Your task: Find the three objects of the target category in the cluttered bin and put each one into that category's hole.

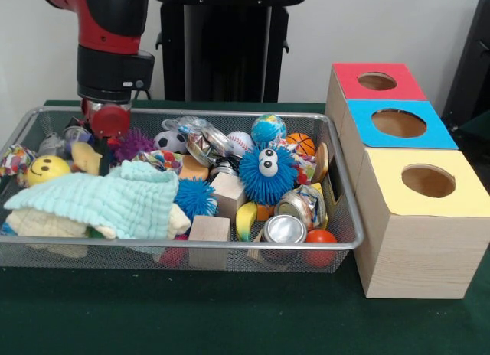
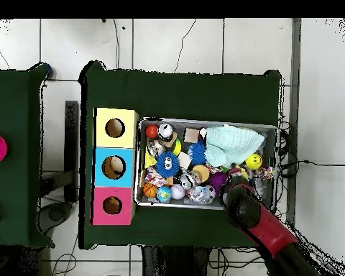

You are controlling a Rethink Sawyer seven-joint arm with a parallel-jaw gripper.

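A: Near rim of bin (image 1: pixel 191 245): mint cloth (image 1: pixel 115 202) may be hiding toys.
B: Yellow toy (image 1: pixel 86 157) upper left, under end effector (image 1: pixel 109 119). Open or closed, can't tell. Crowded; could snag neighbours. Red box hole (image 1: pixel 377 81) far right, long carry.

We observe a table (image 1: pixel 230 317) covered in dark green cloth. Directly on it stands the bin (image 1: pixel 337 240), a wide wire-mesh basket occupying the left and centre in the front view. Just right of it, touching or nearly so, stand three pale wooden boxes in a row: yellow-topped box (image 1: pixel 417 240) nearest, blue-topped box (image 1: pixel 352 144) behind it, red-topped box (image 1: pixel 333 91) farthest.
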